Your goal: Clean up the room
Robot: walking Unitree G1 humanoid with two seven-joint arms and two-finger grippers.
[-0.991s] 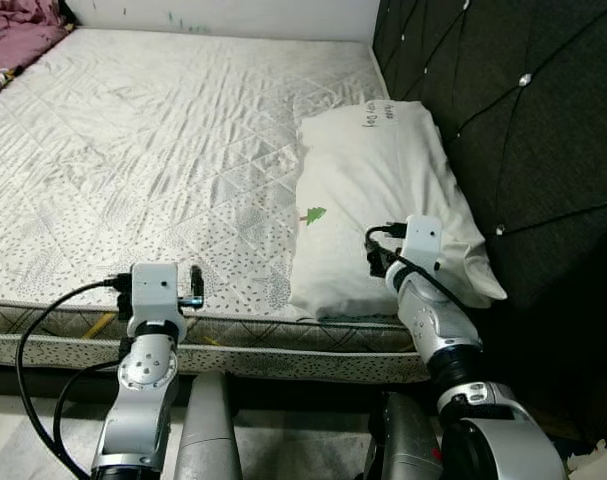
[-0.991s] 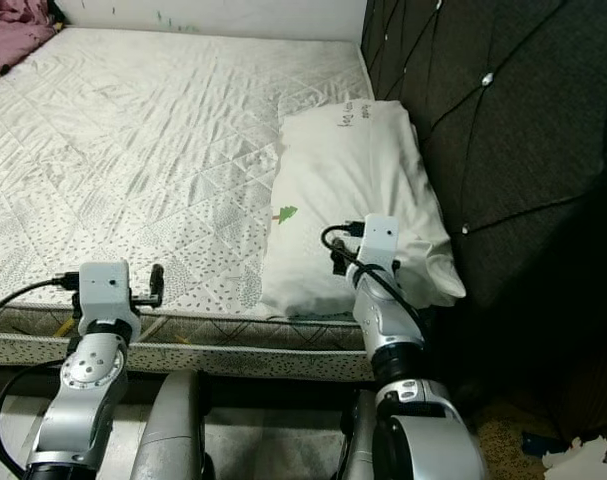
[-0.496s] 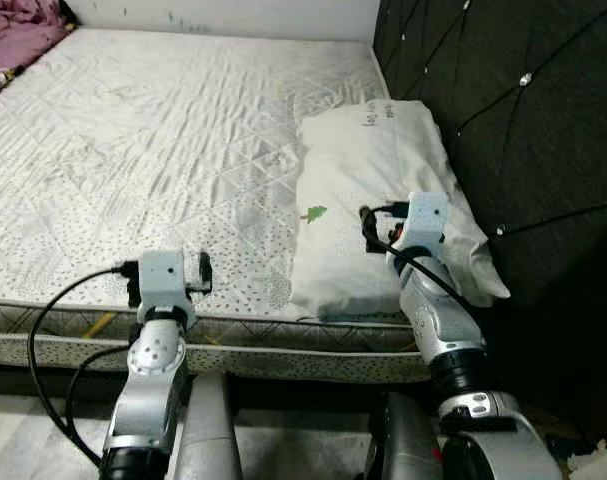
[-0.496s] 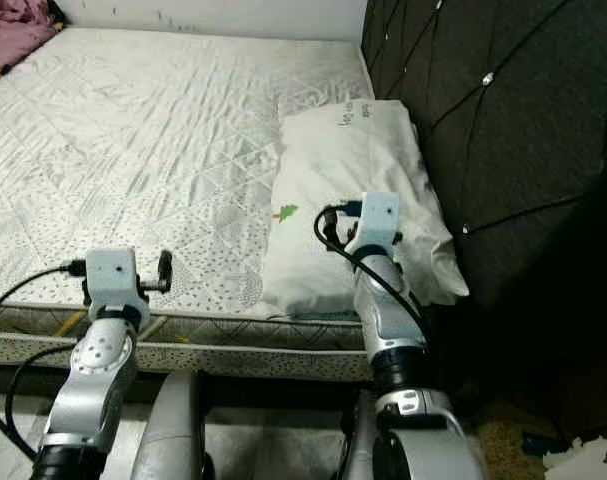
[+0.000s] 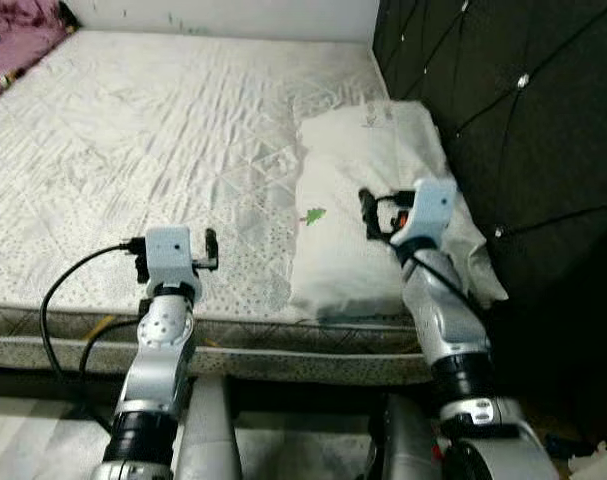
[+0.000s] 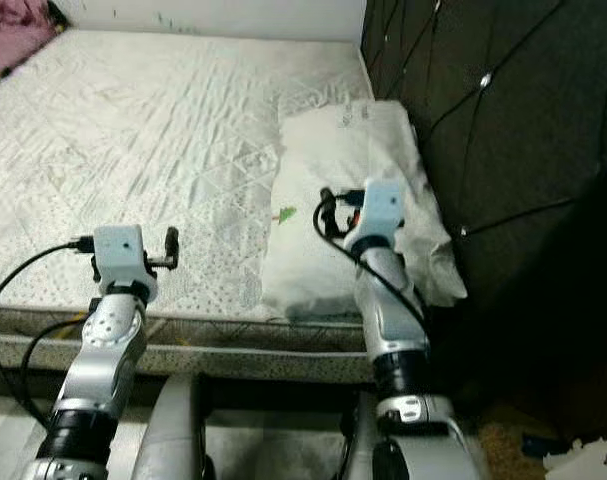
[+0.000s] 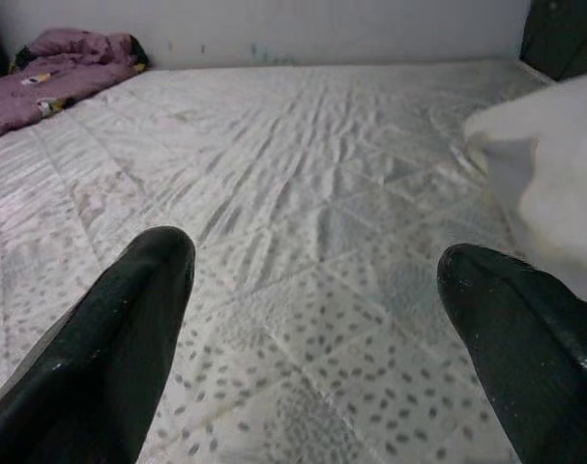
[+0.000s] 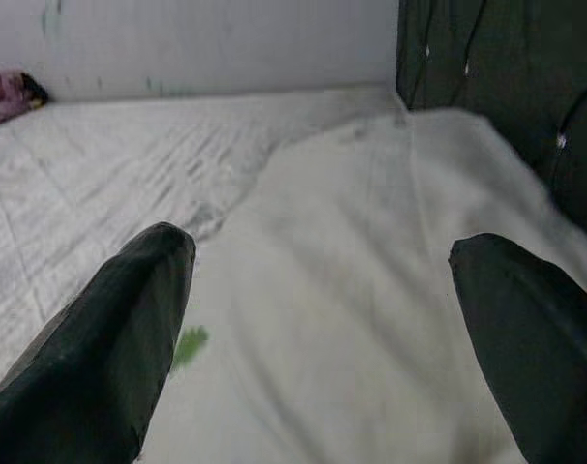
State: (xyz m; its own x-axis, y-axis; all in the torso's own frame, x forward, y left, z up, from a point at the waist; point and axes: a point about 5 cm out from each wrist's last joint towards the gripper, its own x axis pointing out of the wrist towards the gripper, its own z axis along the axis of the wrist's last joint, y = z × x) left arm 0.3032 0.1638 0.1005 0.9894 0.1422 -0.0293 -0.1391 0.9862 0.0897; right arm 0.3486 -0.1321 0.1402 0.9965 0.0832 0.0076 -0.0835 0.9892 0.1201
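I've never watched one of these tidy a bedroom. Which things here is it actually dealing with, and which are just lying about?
Probably the job:
pillow, under the open right gripper
open left gripper over the mattress

Just there:
purple bedding in the far corner
dark headboard

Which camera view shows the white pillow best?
The left eye view: the whole pillow lies against the dark headboard. The right eye view shows much the same. The right wrist view shows a blurred close-up; the left wrist view catches one edge.
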